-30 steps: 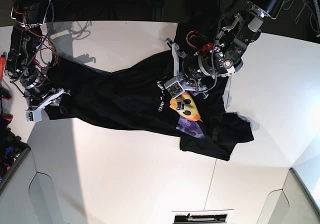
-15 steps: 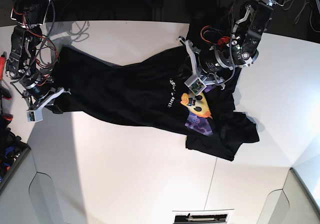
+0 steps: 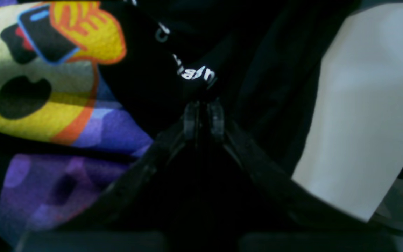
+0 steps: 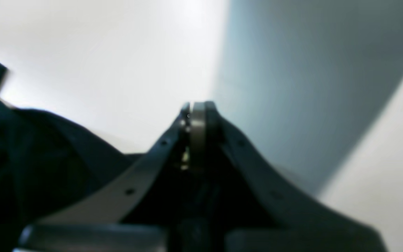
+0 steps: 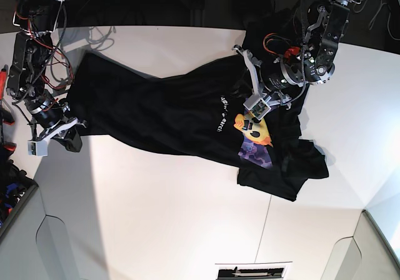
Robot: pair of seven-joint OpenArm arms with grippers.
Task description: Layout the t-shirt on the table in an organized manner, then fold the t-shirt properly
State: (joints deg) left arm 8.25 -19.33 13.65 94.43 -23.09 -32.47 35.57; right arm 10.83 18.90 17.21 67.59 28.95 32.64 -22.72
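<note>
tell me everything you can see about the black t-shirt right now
The t-shirt is black fabric, with white lettering and an orange-yellow sun-face on a purple-blue patch. It lies rumpled and stretched across the white table, not yet flat or folded, with a bunched part at the base view's lower right. The left gripper is shut on a fold beside the lettering. The right gripper is shut at the opposite end; it holds no cloth.

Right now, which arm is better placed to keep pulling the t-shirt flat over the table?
The left arm. Its fingers are shut on the t-shirt beside the white lettering. The right gripper is shut with no cloth visible between its fingers.
</note>
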